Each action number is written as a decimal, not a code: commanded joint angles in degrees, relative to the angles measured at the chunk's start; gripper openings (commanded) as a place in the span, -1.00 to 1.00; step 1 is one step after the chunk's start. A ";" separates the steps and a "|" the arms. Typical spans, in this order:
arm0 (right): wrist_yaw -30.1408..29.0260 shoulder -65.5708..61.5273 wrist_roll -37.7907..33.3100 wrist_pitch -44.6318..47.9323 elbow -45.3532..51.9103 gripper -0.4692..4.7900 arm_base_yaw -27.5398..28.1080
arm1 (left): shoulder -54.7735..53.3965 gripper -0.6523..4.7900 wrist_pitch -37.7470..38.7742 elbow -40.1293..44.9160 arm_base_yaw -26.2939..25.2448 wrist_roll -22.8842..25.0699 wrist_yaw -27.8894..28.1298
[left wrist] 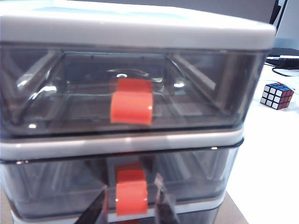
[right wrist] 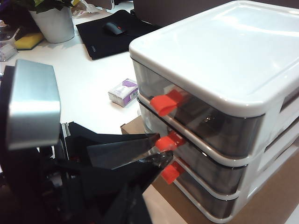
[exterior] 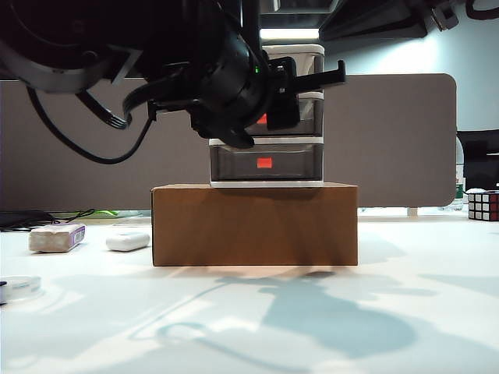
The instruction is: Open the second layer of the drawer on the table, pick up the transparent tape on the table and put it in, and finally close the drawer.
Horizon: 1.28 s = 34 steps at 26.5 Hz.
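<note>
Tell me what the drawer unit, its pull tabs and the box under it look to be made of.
Drawer unit: glossy white plastic frame, by its sheen; smoky see-through plastic drawers. Pull tabs: opaque red-orange plastic, smooth. Box: matte brown cardboard, likely. The left pincer brackets the middle tab.
</note>
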<state>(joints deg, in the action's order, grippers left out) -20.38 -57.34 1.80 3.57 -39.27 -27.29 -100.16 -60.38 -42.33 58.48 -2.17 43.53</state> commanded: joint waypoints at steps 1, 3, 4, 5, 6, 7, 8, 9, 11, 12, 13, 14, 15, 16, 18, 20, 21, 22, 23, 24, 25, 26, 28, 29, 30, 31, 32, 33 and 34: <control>-0.17 0.13 0.20 1.18 -0.33 -0.84 -0.04 | 0.11 -0.32 -0.11 -0.22 -0.07 0.26 -0.24; -0.17 0.13 0.20 1.40 -0.33 -0.84 -0.04 | 0.11 -0.32 -0.11 -0.22 -0.26 0.26 -0.26; -0.15 0.13 0.20 1.49 -0.33 -0.84 -0.04 | 0.11 -0.32 -0.11 -0.22 -0.48 0.26 -0.35; -0.15 0.13 0.20 1.49 -0.33 -0.84 -0.04 | 0.11 -0.32 -0.04 -0.22 -0.81 0.26 -1.40; -0.15 0.13 0.20 1.49 -0.33 -0.84 -0.04 | 0.00 -0.32 -0.04 -0.33 -1.11 0.26 -1.57; -0.15 0.13 0.20 1.49 -0.33 -0.84 -0.04 | 0.00 -0.32 -0.04 -0.35 -1.16 0.26 -1.60; -0.15 0.13 0.20 1.49 -0.33 -0.84 -0.04 | 0.00 -0.32 -0.04 -0.35 -1.16 0.26 -1.60; -0.17 0.13 0.20 1.49 -0.33 -0.84 -0.04 | 0.00 -0.32 -0.04 -0.37 -1.16 0.26 -1.62; -0.15 0.13 0.20 1.49 -0.33 -0.84 -0.04 | -0.02 -0.32 0.00 -0.39 -1.16 0.28 -2.25; -0.15 0.13 0.20 1.49 -0.33 -0.84 -0.04 | -0.02 -0.32 0.15 -0.39 -1.16 0.26 -2.51; -0.15 0.13 0.20 1.51 -0.33 -0.84 -0.04 | -0.02 -0.32 0.42 -0.42 -1.16 0.26 -2.60; -0.15 0.13 0.20 1.51 -0.33 -0.84 -0.04 | -0.02 -0.32 0.57 -0.44 -1.16 0.26 -2.62; -0.15 0.13 0.20 1.49 -0.33 -0.84 -0.04 | -0.02 -0.32 0.70 -0.44 -1.16 0.26 -2.62; -0.15 0.13 0.20 1.51 -0.33 -0.84 -0.04 | -0.02 -0.32 0.79 -0.44 -1.16 0.26 -2.62; -0.15 0.13 0.20 1.55 -0.33 -0.84 -0.04 | -0.02 -0.32 0.79 -0.44 -1.16 0.26 -2.62; -0.15 0.04 0.20 1.92 -0.33 -0.84 -0.04 | -0.02 -0.33 0.79 -0.44 -1.16 0.26 -2.64; -0.15 0.00 0.20 2.84 -0.33 -0.84 -0.04 | -0.02 -0.34 0.79 -0.44 -1.16 0.26 -2.64; -0.17 -0.11 0.20 3.76 -0.33 -0.84 -0.04 | -0.02 -0.36 0.79 -0.44 -1.16 0.26 -2.62; -0.17 -0.37 0.20 5.16 -0.33 -0.84 -0.04 | -0.02 -0.39 0.81 -0.44 -1.16 0.24 -2.64; -0.17 -0.87 0.17 6.62 -0.33 -0.84 -0.04 | -0.02 -0.47 0.79 -0.46 -1.16 0.24 -2.64; -0.15 -1.22 0.17 7.37 -0.33 -0.84 -0.04 | -0.02 -0.47 0.79 -0.46 -1.16 0.24 -2.80; -0.17 -1.75 0.17 8.17 -0.33 -0.84 -0.04 | -0.02 -0.47 0.79 -0.46 -1.16 0.24 -2.82; -0.15 -2.58 0.17 9.33 -0.33 -0.84 -0.04 | -0.02 -0.47 0.81 -0.46 -1.16 0.24 -2.84; -0.15 -3.28 0.17 10.14 -0.33 -0.84 -0.04 | -0.02 -0.47 0.79 -0.46 -1.16 0.24 -2.86; -0.15 -4.50 0.17 11.37 -0.37 -0.84 -0.02 | -0.02 -0.47 0.81 -0.46 -1.16 0.24 -2.86; -0.15 -5.66 0.17 12.50 -0.42 -0.84 -0.02 | -0.02 -0.47 0.81 -0.48 -1.16 0.22 -2.86; -0.15 -6.34 0.17 13.00 -0.59 -0.84 0.00 | -0.02 -0.47 0.81 -0.48 -1.16 0.24 -2.86; -0.15 -7.15 0.17 13.14 -0.96 -0.84 0.00 | -0.02 -0.47 0.81 -0.48 -1.16 0.24 -2.86; -0.17 -7.87 0.20 13.38 -1.33 -0.84 0.02 | -0.02 -0.47 0.81 -0.48 -1.16 0.22 -2.86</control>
<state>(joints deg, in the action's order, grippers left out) -20.43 -64.45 1.83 15.07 -39.53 -27.29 -100.18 -59.24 -42.57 57.25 -2.15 40.95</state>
